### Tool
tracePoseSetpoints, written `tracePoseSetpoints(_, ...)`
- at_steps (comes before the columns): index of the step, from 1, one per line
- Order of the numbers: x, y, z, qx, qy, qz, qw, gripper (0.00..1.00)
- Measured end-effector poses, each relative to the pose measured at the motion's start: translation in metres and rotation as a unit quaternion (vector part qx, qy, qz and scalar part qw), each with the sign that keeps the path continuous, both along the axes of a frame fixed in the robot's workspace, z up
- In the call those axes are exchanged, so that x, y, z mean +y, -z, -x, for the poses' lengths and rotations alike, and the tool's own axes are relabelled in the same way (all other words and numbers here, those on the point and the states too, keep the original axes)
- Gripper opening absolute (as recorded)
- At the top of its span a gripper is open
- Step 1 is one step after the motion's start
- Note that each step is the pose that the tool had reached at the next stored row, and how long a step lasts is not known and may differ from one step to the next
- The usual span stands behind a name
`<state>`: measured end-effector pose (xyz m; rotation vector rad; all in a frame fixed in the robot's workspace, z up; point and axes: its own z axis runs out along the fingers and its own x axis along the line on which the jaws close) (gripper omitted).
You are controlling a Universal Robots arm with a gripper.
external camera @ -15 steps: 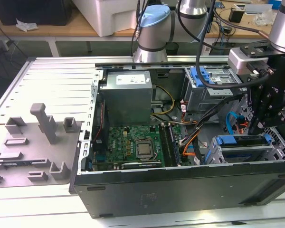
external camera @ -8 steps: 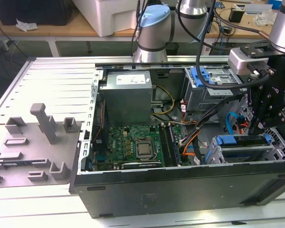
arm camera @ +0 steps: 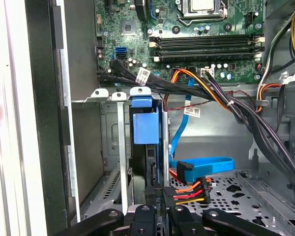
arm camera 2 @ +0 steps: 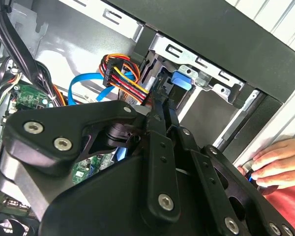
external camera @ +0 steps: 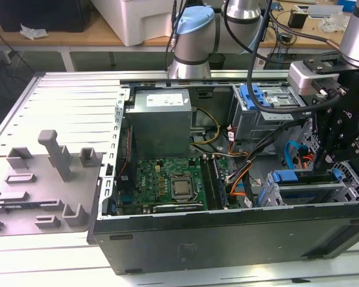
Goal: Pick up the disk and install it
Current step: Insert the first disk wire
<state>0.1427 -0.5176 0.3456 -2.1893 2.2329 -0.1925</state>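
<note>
The jaws of the gripper (external camera: 326,156) are standing narrow, pressing on the rear edge of the disk (arm camera: 146,147) — in the first wrist view the two black fingers (arm camera: 142,216) are sitting on either side of the drive's dark edge. The disk itself is standing on edge inside the metal drive cage (arm camera: 110,147), its blue caddy (arm camera: 143,123) showing at the far end between the cage's steel rails. Just beside the fingers, an orange-and-red power connector (arm camera: 189,191) and a blue data cable (arm camera: 206,164) are lying on the perforated case floor. Beyond the cage, the motherboard (external camera: 167,182) is sitting in the open computer case (external camera: 227,233), with the grey power supply (external camera: 160,119) behind it. In the second wrist view a person's hand (arm camera 2: 275,164) is holding a small dark thing away from the case. At the exterior view's left, a grey fixture board with raised holders is lying on the worktop (external camera: 42,263).
</note>
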Motion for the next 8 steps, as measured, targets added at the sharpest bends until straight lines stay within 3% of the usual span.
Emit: tracePoseSetpoints(8,-0.0001,0.0002,0.0,0.0,-0.001,0.0,1.0,0.17)
